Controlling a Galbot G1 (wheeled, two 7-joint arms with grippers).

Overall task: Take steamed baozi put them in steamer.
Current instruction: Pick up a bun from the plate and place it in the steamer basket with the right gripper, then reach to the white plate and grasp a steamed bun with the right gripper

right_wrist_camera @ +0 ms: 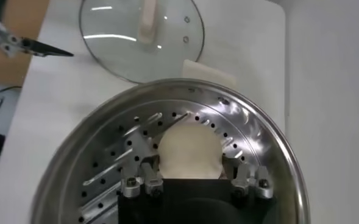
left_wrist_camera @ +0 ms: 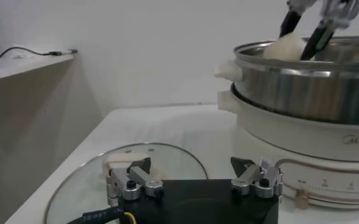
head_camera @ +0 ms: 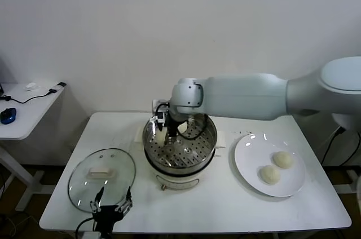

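Observation:
The steamer (head_camera: 210, 137) stands mid-table, a shiny pot with a perforated tray (right_wrist_camera: 106, 158) on a cream base (left_wrist_camera: 301, 131). My right gripper (head_camera: 165, 132) reaches down into its far left side and is shut on one baozi (right_wrist_camera: 188, 149), with a finger against each side of the bun (left_wrist_camera: 286, 45). A pale shape (head_camera: 182, 128) lies just beside it in the pot; it is another baozi. Two more baozi (head_camera: 283, 159) (head_camera: 269, 174) rest on the white plate (head_camera: 248, 149) to the right. My left gripper (head_camera: 113, 202) stays open at the table's front left.
The glass lid (head_camera: 101, 172) with its white handle lies flat left of the steamer, right in front of the left gripper (left_wrist_camera: 190, 165). A white side table (head_camera: 22, 109) with cables stands off to the left. The wall is close behind.

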